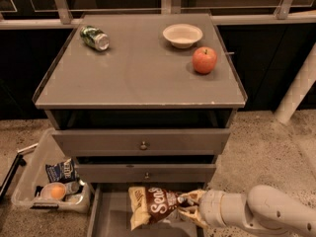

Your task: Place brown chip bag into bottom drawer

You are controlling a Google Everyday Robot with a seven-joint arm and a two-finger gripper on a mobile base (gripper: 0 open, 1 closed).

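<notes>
The brown chip bag (pixel 154 205), dark brown with white lettering and tan ends, hangs over the open bottom drawer (pixel 106 217), a grey tray pulled out at the foot of the cabinet. My gripper (pixel 190 206) comes in from the lower right on a white arm and is shut on the bag's right end. The bag is held just above the drawer floor, below the front of the lower knobbed drawer (pixel 146 173).
On the cabinet top (pixel 138 73) lie a green can (pixel 95 37) on its side, a white bowl (pixel 182 35) and a red apple (pixel 204 59). A clear bin (pixel 29 189) on the floor at left holds a blue snack bag (pixel 61 171) and an orange (pixel 54 190).
</notes>
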